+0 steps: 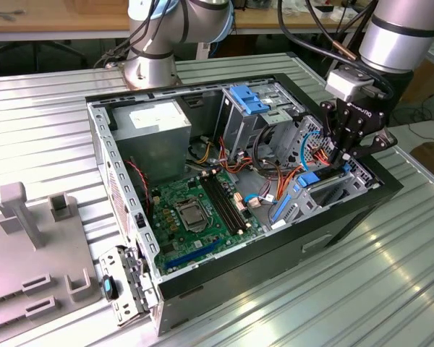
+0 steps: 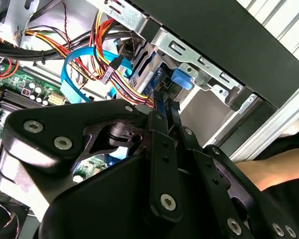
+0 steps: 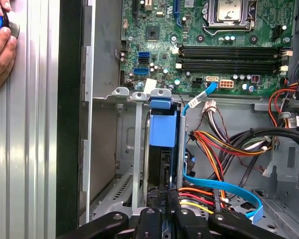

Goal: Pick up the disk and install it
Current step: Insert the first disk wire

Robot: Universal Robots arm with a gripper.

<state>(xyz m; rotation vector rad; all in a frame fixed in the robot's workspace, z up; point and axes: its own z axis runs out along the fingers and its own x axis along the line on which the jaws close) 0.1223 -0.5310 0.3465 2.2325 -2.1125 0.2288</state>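
A ribbed silver metal tabletop (image 1: 43, 116) gleams under bright light, with a wooden desk (image 1: 58, 18) running along the back of the room.

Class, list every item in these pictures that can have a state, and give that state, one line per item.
computer case, lying on its side, side open.
disk, standing on edge in the drive bay.
gripper, down at the disk's end.
processor socket, uncovered, no cooler on it.
memory slots, empty.

Exterior view obliquely above the open computer case (image 1: 239, 264); both wrist views close on its drive cage (image 3: 138, 144) (image 2: 189, 52).
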